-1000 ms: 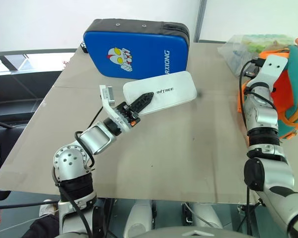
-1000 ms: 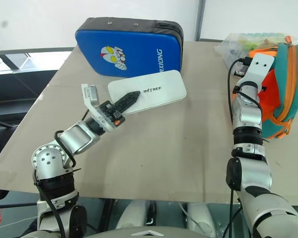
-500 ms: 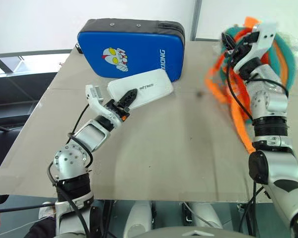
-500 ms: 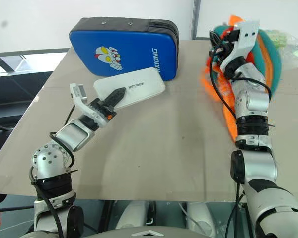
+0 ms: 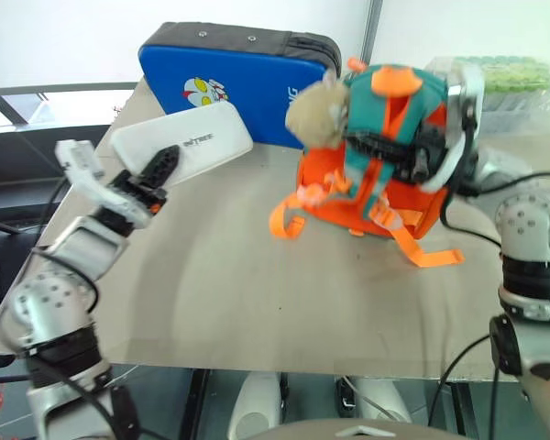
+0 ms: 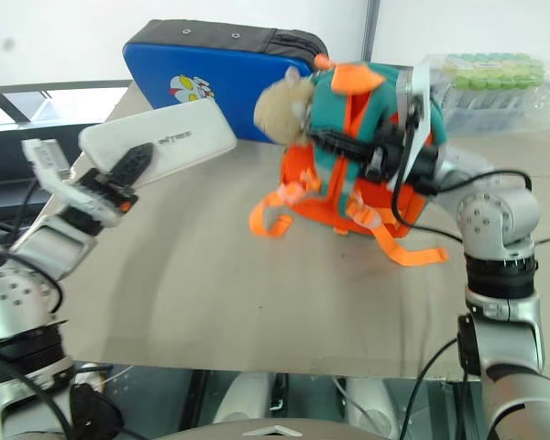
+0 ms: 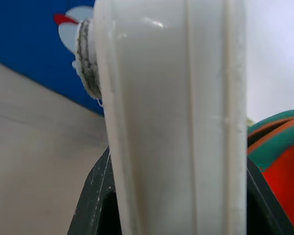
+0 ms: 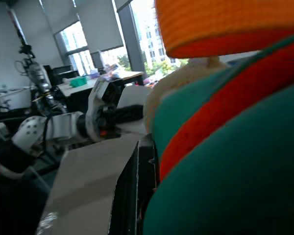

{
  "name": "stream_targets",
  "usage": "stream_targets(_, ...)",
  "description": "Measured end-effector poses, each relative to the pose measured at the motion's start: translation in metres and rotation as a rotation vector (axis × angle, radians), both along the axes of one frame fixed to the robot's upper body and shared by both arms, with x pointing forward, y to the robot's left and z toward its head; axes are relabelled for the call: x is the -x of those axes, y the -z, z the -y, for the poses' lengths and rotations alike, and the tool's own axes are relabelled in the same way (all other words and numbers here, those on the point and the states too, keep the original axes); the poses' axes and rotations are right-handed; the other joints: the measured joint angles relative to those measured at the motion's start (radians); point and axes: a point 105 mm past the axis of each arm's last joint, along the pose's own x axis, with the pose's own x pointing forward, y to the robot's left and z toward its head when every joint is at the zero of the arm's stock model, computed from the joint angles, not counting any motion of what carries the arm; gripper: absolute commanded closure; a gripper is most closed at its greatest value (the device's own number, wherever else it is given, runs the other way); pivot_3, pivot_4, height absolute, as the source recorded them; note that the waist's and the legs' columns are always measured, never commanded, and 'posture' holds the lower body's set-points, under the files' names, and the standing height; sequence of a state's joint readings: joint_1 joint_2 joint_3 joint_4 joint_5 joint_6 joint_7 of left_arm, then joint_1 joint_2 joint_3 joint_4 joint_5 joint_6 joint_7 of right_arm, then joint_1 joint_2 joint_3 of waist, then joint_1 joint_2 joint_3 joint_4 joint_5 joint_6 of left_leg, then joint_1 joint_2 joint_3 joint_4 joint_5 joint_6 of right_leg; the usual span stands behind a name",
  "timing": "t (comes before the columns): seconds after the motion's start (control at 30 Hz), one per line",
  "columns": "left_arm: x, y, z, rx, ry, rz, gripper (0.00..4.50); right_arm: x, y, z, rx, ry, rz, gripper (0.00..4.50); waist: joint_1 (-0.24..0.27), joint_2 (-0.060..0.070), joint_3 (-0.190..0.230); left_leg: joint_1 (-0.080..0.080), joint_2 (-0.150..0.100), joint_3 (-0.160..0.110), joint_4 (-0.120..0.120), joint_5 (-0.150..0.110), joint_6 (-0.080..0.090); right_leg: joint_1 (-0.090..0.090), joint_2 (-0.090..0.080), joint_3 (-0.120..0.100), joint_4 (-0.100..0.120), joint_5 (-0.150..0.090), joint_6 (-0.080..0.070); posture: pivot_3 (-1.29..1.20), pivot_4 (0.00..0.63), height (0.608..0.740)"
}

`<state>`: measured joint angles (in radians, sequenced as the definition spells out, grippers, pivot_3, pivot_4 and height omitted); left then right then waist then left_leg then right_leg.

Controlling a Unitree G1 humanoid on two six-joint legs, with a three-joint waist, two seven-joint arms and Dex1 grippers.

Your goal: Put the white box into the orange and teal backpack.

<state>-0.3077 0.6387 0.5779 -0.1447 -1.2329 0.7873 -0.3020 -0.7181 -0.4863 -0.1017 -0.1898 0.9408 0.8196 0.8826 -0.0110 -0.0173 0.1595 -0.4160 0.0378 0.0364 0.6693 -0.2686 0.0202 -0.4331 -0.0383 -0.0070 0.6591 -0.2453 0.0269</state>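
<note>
Above the tan table (image 5: 257, 302), my left gripper (image 5: 151, 179) clamps the smooth, rounded white box (image 5: 188, 142) aloft. My right gripper (image 5: 399, 156), seemingly clenched on fabric, holds the soft orange and teal backpack (image 5: 371, 160), plush animal (image 5: 316, 115) attached, beside the padded blue case (image 5: 247, 73).

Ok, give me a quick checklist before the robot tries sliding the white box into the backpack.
1. White box held in the left gripper: ok, a black finger lies across its top and it is lifted off the table.
2. Orange and teal backpack held by the right gripper: ok, shut on the pack's upper part.
3. Backpack within reach of the box: ok, it stands mid-table, apart from the box.
4. Backpack zip open: cannot tell, no opening shows.
5. Opening turned toward the box: cannot tell.
6. Path between box and backpack: ok, nothing stands between them; the blue padded case lies behind.
</note>
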Motion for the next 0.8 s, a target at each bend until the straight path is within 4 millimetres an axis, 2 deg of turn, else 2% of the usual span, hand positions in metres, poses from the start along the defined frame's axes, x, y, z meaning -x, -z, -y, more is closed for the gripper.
stream_targets(0.07,0.01,-0.009,0.005,-0.041,0.093,0.036,3.34,0.019,-0.011,0.006,-0.008,-0.086,0.01,4.45,0.005,0.0,0.0,0.001,0.0,-0.002,0.001,-0.001,0.002,0.002,0.0,-0.003,0.001,0.0,0.0,0.0,0.15,0.74)
stream_targets(0.13,0.016,-0.011,0.01,-0.064,0.142,0.049,3.34,0.028,-0.013,0.01,0.012,-0.111,0.018,4.45,0.007,-0.001,0.0,0.002,0.0,-0.002,0.001,-0.003,0.005,0.003,0.0,-0.003,0.001,0.0,0.0,0.0,0.15,0.74)
stream_targets(0.17,0.019,-0.011,0.013,-0.076,0.175,0.059,3.34,0.031,-0.008,0.013,0.045,-0.114,0.015,4.45,0.007,-0.001,0.0,0.002,-0.001,-0.002,0.002,-0.003,0.005,0.003,0.001,-0.003,0.001,0.0,0.0,0.0,0.15,0.74)
stream_targets(0.27,0.03,-0.014,0.024,-0.127,0.27,0.095,3.34,0.04,0.025,0.019,0.167,-0.124,-0.054,4.45,0.007,-0.002,0.0,0.002,0.0,-0.002,0.002,-0.003,0.005,0.003,0.001,-0.003,0.001,0.0,0.0,0.0,0.15,0.74)
stream_targets(0.33,0.034,-0.019,0.031,-0.18,0.312,0.131,3.34,0.044,0.035,0.023,0.198,-0.141,-0.087,4.45,0.005,-0.002,0.0,0.002,0.0,-0.002,0.002,-0.003,0.005,0.003,0.002,-0.003,0.001,0.0,0.0,0.0,0.15,0.74)
stream_targets(0.5,0.04,-0.013,0.064,-0.372,0.46,0.197,3.34,0.056,0.024,0.033,0.194,-0.175,-0.037,4.45,0.006,-0.002,0.0,0.002,0.0,-0.002,0.002,-0.003,0.005,0.003,0.003,-0.002,0.001,0.0,0.0,0.0,0.15,0.74)
stream_targets(0.6,0.043,-0.011,0.081,-0.461,0.533,0.258,3.34,0.061,0.027,0.038,0.198,-0.173,-0.048,4.45,0.009,-0.002,0.0,0.002,0.0,-0.002,0.002,-0.003,0.005,0.003,0.003,-0.002,0.001,0.0,0.0,0.0,0.15,0.74)
stream_targets(0.8,0.037,-0.01,0.117,-0.607,0.623,0.401,3.34,0.066,0.035,0.039,0.221,-0.161,-0.006,4.45,0.026,-0.002,0.0,0.002,-0.001,-0.002,0.004,-0.003,0.005,0.003,0.003,-0.002,0.001,0.0,0.0,0.0,0.15,0.74)
